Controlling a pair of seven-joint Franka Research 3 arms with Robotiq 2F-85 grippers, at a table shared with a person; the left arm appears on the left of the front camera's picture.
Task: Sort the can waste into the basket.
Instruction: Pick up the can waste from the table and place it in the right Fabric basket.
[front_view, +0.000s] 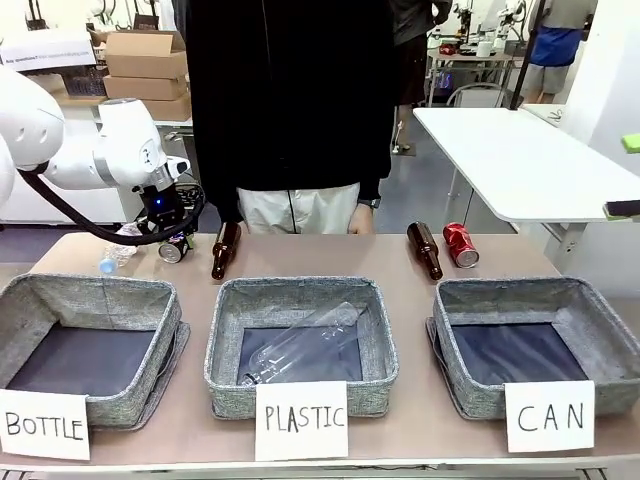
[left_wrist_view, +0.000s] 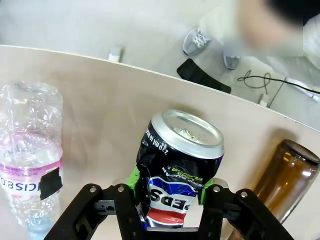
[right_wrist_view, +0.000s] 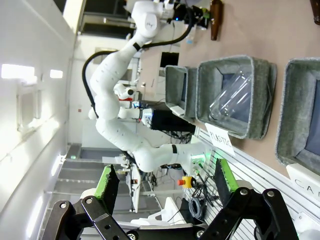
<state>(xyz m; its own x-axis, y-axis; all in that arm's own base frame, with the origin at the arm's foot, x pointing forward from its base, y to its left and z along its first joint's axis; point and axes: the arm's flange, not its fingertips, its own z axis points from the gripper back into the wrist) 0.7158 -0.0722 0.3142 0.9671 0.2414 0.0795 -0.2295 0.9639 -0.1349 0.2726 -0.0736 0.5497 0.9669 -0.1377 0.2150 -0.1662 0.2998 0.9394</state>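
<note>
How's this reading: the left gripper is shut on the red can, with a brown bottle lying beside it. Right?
Not quite. The left gripper is shut on the black can, not the red one, as the left wrist view shows. The brown bottle does lie beside it.

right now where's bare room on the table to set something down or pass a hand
Free: the table strip between the left brown bottle and right brown bottle; the CAN basket and BOTTLE basket floors. Crowded: far left, where the left gripper holds the black can beside the plastic bottle; far right, the red can.
</note>
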